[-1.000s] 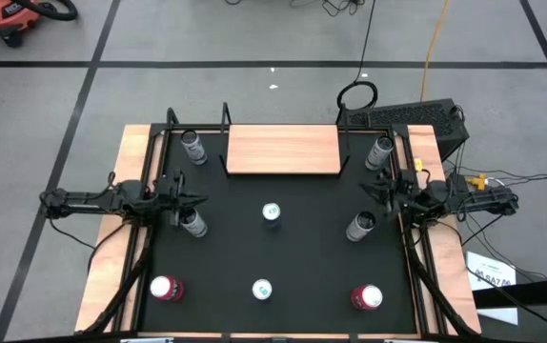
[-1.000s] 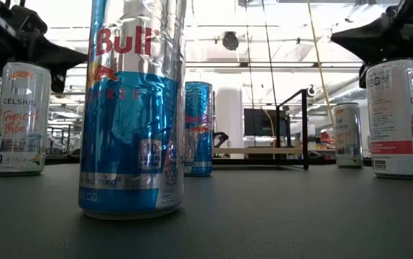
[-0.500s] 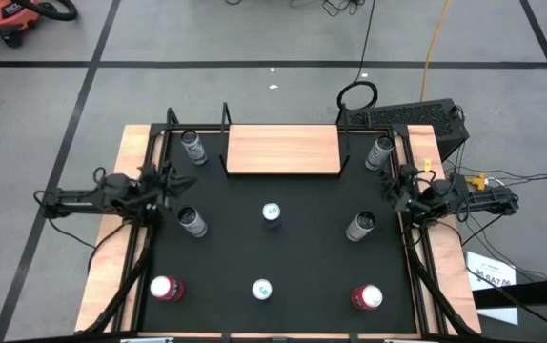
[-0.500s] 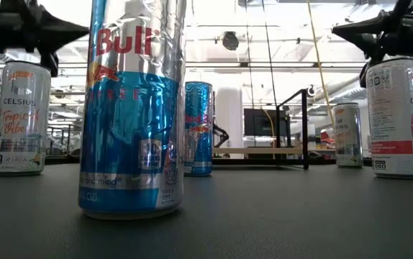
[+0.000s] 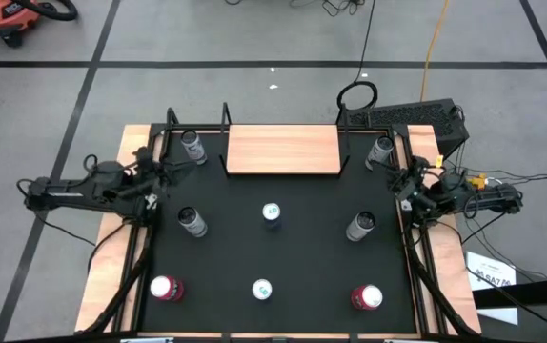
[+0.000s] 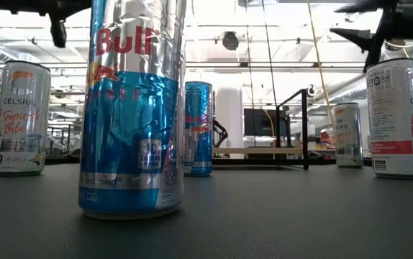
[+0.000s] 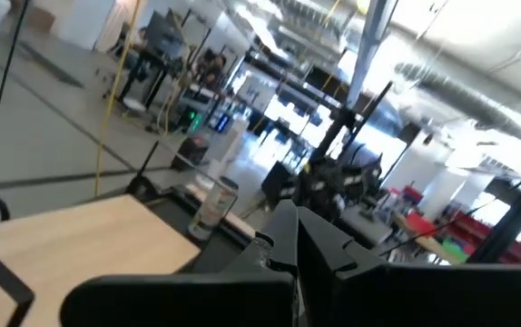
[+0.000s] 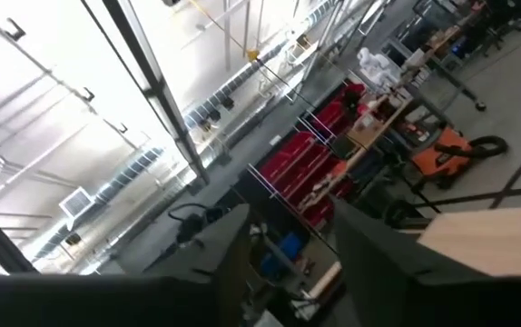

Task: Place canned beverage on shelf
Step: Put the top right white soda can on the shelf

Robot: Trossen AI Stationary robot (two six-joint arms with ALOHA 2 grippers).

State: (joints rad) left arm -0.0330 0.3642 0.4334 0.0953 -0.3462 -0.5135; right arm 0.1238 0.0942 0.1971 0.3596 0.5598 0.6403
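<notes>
In the low view, the large blue-and-silver can [image 6: 132, 108] at centre left is showing "Bull" in red, cut off at the frame's top edge, with smaller print below that is not legible. The pale can [image 6: 21, 119] at far left is reading "CELSIUS" with "Tropical Vibe" in script beneath. The smaller blue can [image 6: 198, 128] at centre and the two cans at right are carrying print too small to read.

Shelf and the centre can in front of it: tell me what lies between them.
Nothing: in the high view only bare black mat separates the shelf from the centre can.
</notes>
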